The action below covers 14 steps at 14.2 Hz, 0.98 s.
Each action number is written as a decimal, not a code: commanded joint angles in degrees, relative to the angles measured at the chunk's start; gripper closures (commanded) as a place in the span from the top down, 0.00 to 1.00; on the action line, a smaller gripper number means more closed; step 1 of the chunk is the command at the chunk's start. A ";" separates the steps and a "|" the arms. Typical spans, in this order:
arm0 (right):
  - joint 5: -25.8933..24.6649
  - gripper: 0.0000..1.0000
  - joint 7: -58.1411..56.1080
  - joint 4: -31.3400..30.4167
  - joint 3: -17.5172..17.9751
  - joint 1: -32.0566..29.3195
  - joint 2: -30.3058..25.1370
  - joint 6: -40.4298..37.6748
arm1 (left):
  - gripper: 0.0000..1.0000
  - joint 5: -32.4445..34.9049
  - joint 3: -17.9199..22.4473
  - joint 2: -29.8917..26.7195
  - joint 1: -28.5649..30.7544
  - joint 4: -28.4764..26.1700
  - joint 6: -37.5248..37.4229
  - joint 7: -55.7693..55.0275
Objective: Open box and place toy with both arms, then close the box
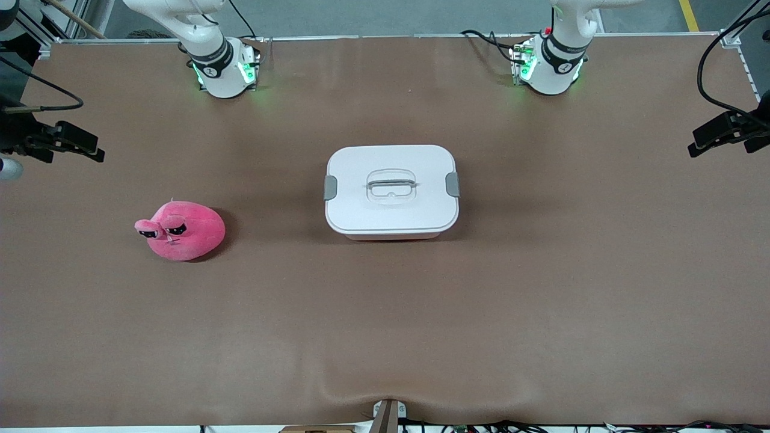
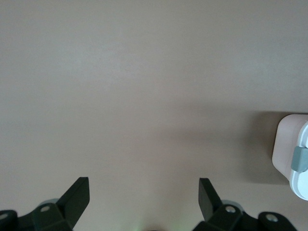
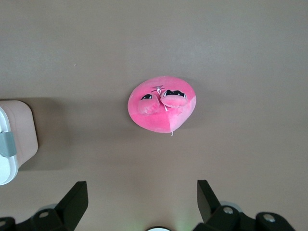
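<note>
The box point(image 1: 391, 191) sits shut in the middle of the table, its white lid on with grey side clips and a recessed handle; one end of it shows in each wrist view point(image 2: 293, 161) point(image 3: 14, 142). The pink plush toy point(image 1: 180, 230) lies on the table toward the right arm's end, slightly nearer the front camera than the box, and appears in the right wrist view point(image 3: 162, 103). My left gripper point(image 2: 143, 192) hangs open high over bare table, empty. My right gripper point(image 3: 142, 196) is open and empty too, high above the table beside the toy. Both hands are at the edges of the front view.
The brown table point(image 1: 385, 313) stretches wide around both objects. My black grippers stick in at each end of the table point(image 1: 66, 141) point(image 1: 728, 132). The arms' bases point(image 1: 225, 66) point(image 1: 550, 63) stand along the table's edge farthest from the front camera.
</note>
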 commanded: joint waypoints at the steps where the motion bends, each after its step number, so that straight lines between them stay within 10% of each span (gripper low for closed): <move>1: -0.92 1.00 -0.04 1.28 0.03 0.20 0.47 -0.86 | 1.00 0.16 0.01 0.25 0.07 0.80 -0.15 0.62; 14: -0.92 1.00 0.05 1.28 0.03 0.20 0.47 -0.60 | 1.00 -0.10 0.27 3.15 0.60 2.64 -0.07 0.19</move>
